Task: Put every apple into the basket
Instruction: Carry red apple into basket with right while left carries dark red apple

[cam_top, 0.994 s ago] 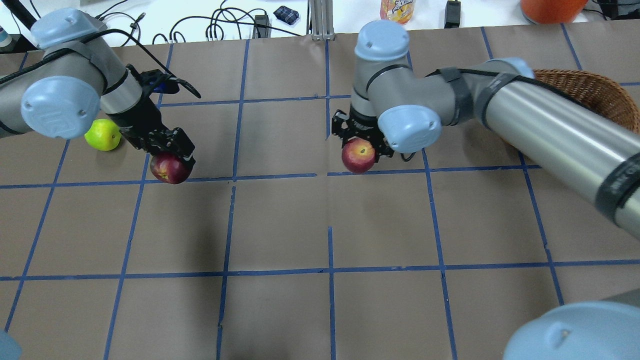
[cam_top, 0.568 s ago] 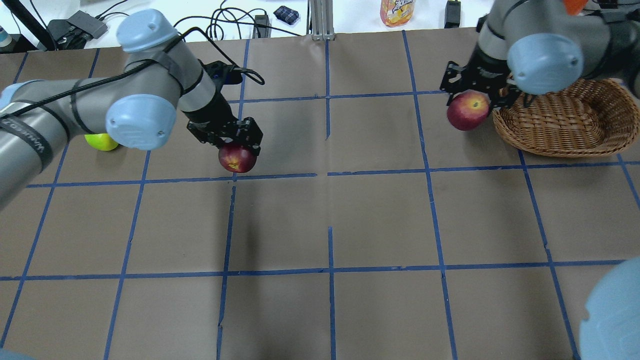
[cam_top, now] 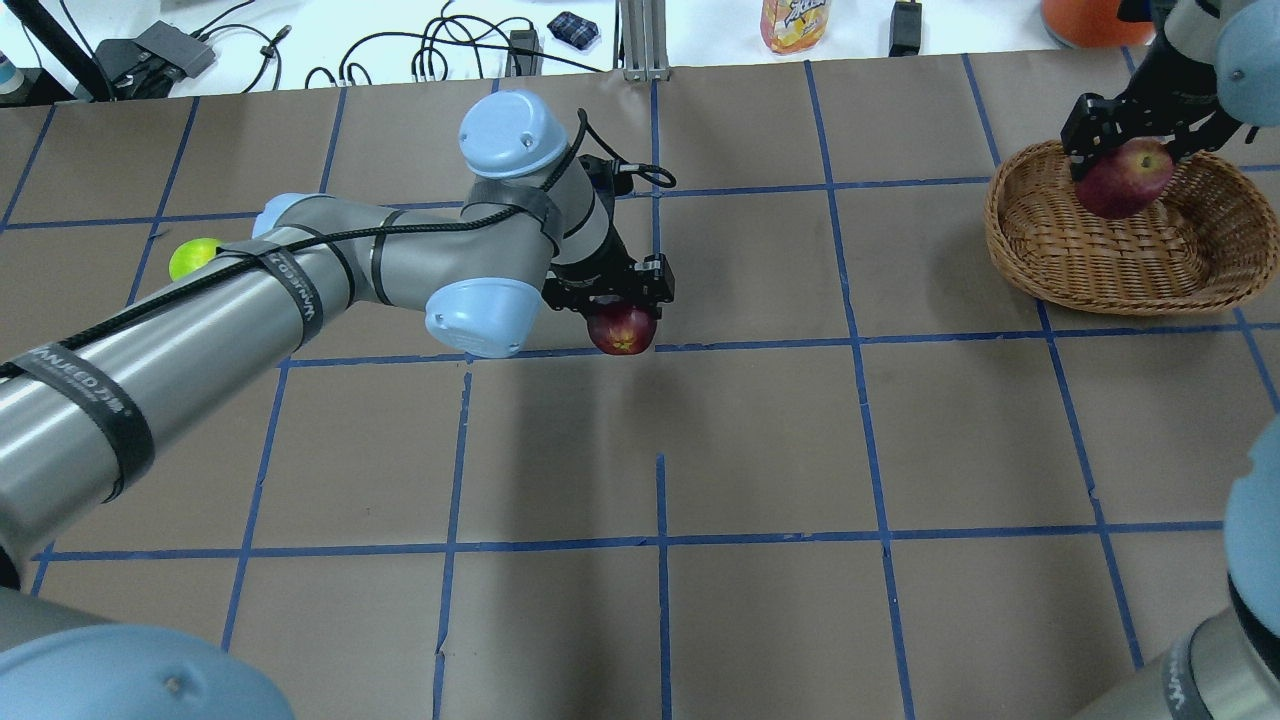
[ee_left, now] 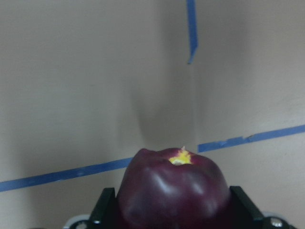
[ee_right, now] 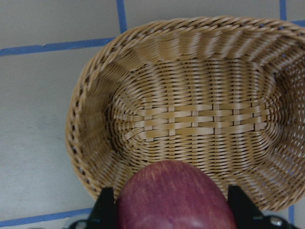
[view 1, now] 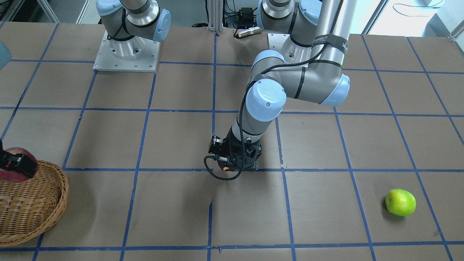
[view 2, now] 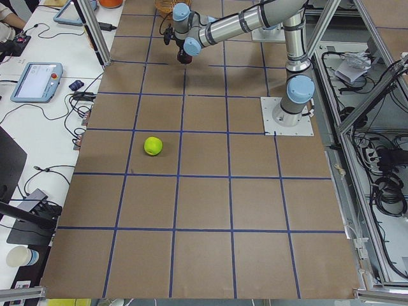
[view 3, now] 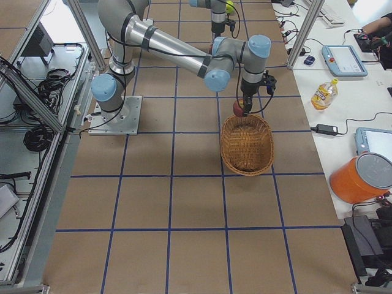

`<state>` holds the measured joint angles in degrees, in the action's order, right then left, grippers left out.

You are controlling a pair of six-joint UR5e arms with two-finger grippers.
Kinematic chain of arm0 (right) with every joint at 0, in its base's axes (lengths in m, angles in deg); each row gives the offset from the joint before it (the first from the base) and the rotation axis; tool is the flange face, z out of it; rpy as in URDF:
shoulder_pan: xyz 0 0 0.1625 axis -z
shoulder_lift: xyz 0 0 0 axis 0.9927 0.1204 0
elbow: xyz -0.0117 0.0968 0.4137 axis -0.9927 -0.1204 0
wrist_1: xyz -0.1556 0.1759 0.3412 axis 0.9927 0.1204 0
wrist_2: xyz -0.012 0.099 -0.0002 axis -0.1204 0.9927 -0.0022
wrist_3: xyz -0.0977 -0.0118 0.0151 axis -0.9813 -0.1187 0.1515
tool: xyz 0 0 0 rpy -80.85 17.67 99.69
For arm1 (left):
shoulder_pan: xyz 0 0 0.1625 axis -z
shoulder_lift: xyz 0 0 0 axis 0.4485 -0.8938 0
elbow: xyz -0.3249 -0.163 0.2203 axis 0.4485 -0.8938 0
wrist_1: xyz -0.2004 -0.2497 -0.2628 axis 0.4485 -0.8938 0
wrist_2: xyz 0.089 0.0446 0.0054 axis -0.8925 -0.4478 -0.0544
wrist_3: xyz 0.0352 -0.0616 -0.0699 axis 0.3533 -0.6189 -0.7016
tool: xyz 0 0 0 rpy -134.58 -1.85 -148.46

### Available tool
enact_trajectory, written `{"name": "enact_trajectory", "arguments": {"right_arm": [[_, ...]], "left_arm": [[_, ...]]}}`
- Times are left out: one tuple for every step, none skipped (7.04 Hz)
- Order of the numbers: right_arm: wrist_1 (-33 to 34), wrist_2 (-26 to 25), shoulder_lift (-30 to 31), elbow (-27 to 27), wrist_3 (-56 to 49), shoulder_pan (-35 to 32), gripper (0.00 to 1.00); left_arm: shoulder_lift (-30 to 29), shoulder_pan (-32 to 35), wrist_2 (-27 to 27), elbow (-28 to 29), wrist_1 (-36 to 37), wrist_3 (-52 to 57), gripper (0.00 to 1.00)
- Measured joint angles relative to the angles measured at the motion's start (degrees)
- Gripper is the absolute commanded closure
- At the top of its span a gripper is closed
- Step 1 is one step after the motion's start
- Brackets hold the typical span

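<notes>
My left gripper (cam_top: 620, 312) is shut on the dark maroon apple (cam_top: 622, 330) and holds it just above the table's middle; the apple fills the bottom of the left wrist view (ee_left: 174, 186). My right gripper (cam_top: 1126, 160) is shut on the red speckled apple (cam_top: 1125, 182) and holds it over the wicker basket (cam_top: 1010, 250) at the far right. The right wrist view shows that apple (ee_right: 176, 198) above the basket's near wall (ee_right: 167, 38), with nothing in the basket. The lime green apple (cam_top: 193, 257) lies on the table at the far left, apart from both grippers, half hidden by the left arm.
A juice bottle (cam_top: 795, 20), an orange bucket (cam_top: 1100, 15) and cables lie beyond the table's far edge. The left arm stretches low across the table's left half. The robot bases (view 1: 127, 54) stand at the robot's side.
My left arm has carried the maroon apple from the left part to the table's middle. My right arm has carried the red apple rightward from beside the basket's rim to over it.
</notes>
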<state>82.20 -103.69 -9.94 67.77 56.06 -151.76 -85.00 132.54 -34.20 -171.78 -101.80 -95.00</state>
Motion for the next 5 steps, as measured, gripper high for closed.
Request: {"name": "enact_trajectory", "arguments": {"right_arm": [[3.7,0.0,-2.7,0.0,-3.7,1.6,1.00],[7.0,-0.1,-5.3,0.0,-6.9,2.7,1.00],[9.3,-0.1,-7.2,0.3,-8.7,3.8,1.00],[10.1,0.2,-8.6,0.5,-9.0,4.5,0.85],[10.3,0.4,-9.7,0.8,-8.6,4.7,0.62]], "left_arm": [[-1.5,1.1,-0.2,-0.1,1.4,-1.4,0.48],[-2.4,1.8,-0.2,-0.1,2.5,-2.6,0.11],[-3.1,2.3,-0.3,-0.1,3.2,-3.9,0.00],[-3.3,2.6,-0.3,0.1,3.6,-4.8,0.00],[-3.0,2.5,-0.3,0.3,3.7,-5.1,0.00]]}}
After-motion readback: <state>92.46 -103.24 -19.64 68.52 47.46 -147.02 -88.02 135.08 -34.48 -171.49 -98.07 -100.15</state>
